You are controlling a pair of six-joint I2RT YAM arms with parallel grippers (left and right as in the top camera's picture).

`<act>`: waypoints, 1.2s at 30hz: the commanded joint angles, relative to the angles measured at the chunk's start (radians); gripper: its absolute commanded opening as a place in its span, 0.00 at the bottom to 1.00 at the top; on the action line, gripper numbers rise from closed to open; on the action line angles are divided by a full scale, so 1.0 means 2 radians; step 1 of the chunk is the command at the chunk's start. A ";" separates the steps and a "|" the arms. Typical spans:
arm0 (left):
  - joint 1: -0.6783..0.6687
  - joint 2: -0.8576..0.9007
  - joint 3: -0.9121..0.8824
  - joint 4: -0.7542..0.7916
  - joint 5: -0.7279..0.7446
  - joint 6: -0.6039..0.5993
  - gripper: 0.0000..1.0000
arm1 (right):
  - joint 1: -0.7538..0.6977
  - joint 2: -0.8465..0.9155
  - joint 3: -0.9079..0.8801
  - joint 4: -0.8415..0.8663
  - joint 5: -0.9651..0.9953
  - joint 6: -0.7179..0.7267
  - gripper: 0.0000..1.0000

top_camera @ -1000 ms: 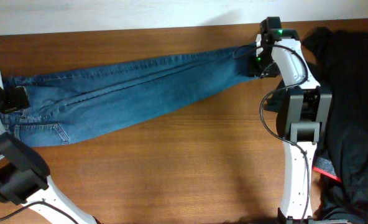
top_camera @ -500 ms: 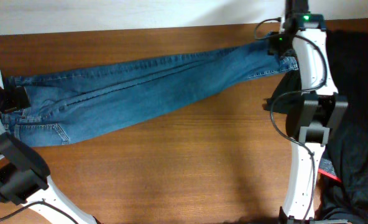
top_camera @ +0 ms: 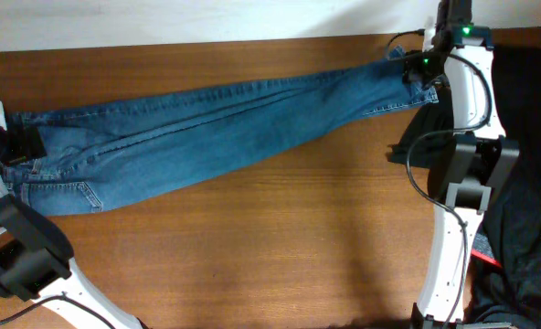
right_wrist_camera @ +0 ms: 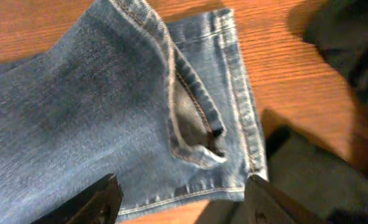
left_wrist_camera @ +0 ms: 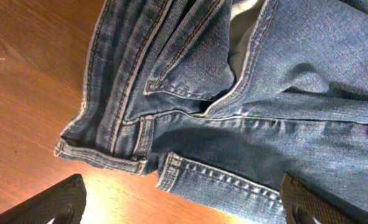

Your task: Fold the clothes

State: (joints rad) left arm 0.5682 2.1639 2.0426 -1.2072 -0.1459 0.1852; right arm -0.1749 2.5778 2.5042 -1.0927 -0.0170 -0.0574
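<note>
The clothes, one pair of blue denim jeans point(top_camera: 206, 137), lie stretched out flat on the wooden table point(top_camera: 280, 247), waist at the left and leg ends at the far right. My left gripper point(top_camera: 19, 146) hovers over the waist. In the left wrist view it point(left_wrist_camera: 184, 208) stands open above the waistband and belt loops point(left_wrist_camera: 140, 134), gripping nothing. My right gripper point(top_camera: 429, 71) is over the leg ends. In the right wrist view it point(right_wrist_camera: 181, 205) is open, with the upper cuff rumpled and gaping open below and slightly ahead of its fingers.
A heap of black clothing point(top_camera: 522, 155) covers the right end of the table, right beside the leg ends, and shows as dark cloth point(right_wrist_camera: 339, 56) in the right wrist view. Something red point(top_camera: 485, 249) pokes out under it. The table's far edge meets a white wall.
My right gripper moved right and toward the far edge, drawing the leg ends with it so the legs lie straighter, and its jaws spread wider. The left arm stayed still.
</note>
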 commanded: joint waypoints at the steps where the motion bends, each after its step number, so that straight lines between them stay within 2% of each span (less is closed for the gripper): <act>1: 0.002 -0.013 0.009 -0.003 0.006 -0.006 0.99 | 0.003 0.016 0.006 0.010 -0.009 -0.009 0.68; 12: 0.002 -0.013 0.009 -0.005 0.010 -0.006 0.99 | 0.003 0.047 0.006 0.030 -0.011 -0.008 0.68; 13: 0.002 -0.013 0.009 -0.005 0.014 -0.006 0.99 | 0.003 0.048 0.006 0.030 -0.010 -0.008 0.59; 14: 0.002 -0.013 0.009 -0.005 0.017 -0.006 0.99 | 0.002 0.048 0.006 0.031 -0.010 -0.008 0.40; 15: 0.002 -0.013 0.009 -0.005 0.019 -0.006 0.99 | 0.002 0.048 0.006 0.032 -0.008 -0.006 0.15; 16: 0.002 -0.013 0.009 -0.005 0.019 -0.006 0.99 | 0.000 0.048 0.006 0.033 -0.002 0.002 0.04; 19: 0.002 -0.013 0.009 -0.008 0.024 -0.006 0.99 | -0.012 0.044 0.009 0.025 0.015 0.043 0.04; 22: 0.002 -0.013 0.009 -0.009 0.024 -0.006 0.99 | -0.039 0.041 0.009 -0.007 0.064 0.126 0.04; 29: 0.002 -0.013 0.009 -0.011 0.024 -0.006 0.99 | -0.076 0.041 0.008 -0.028 0.033 0.118 0.04; 36: 0.002 -0.013 0.009 -0.010 0.025 -0.006 0.99 | -0.069 0.041 0.008 -0.017 0.010 0.106 0.06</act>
State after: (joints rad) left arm 0.5682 2.1639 2.0422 -1.2274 -0.1081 0.1852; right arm -0.3256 2.6587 2.5042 -1.1366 0.0010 0.1543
